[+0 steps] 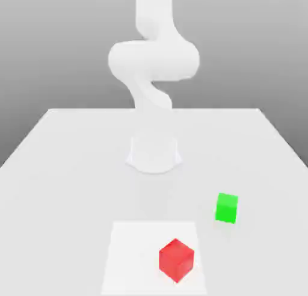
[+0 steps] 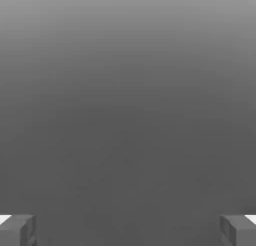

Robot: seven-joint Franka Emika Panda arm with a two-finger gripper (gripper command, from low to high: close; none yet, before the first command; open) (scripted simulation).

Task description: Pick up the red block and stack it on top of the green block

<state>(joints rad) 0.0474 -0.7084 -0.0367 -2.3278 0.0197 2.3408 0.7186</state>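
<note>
At hand cam's lower corners, gripper (image 2: 128,230) fingertips (image 2: 17,230) sit wide apart, nothing between them: released, empty. Arm (image 1: 153,57) rises from base at table (image 1: 60,144) centre. Red block (image 1: 176,260) on near side, resting on pale square patch (image 1: 129,252); green block (image 1: 227,207) farther back, to exterior view's right, apart. Red looks rigid, light, smooth, maybe slippery: grip two opposite flat faces, mid-height.

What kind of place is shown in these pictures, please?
Probably a simulated robot test bench: a plain white table against a grey backdrop, a white arm, and a red block and green block.
</note>
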